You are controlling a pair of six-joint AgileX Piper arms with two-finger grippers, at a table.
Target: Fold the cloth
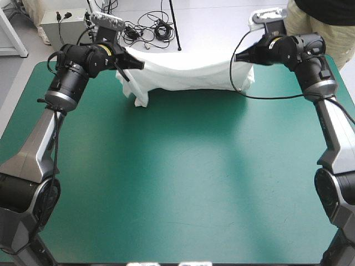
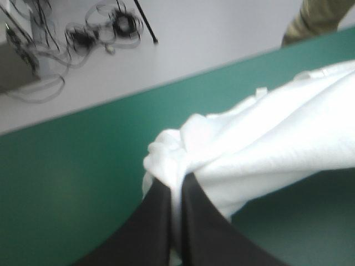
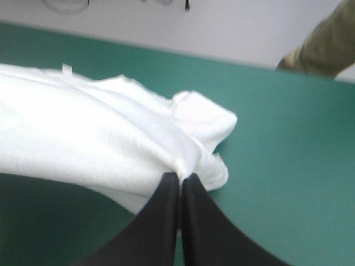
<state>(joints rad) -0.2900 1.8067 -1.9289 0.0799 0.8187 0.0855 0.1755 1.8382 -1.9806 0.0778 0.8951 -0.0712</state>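
The white T-shirt (image 1: 183, 75) hangs stretched between both grippers near the table's far edge, sagging in the middle, with a corner drooping toward the teal-green cover at its left end. My left gripper (image 1: 135, 64) is shut on the T-shirt's left end; in the left wrist view the cloth (image 2: 266, 149) bunches at the black fingertips (image 2: 176, 185). My right gripper (image 1: 250, 55) is shut on the T-shirt's right end; in the right wrist view the fabric (image 3: 94, 144) gathers into the fingertips (image 3: 179, 178).
The teal-green cover (image 1: 183, 183) spreads wide and bare toward the near edge. The table's far edge (image 2: 166, 86) runs just beyond the cloth. A person stands beyond the far right corner, away from the tabletop.
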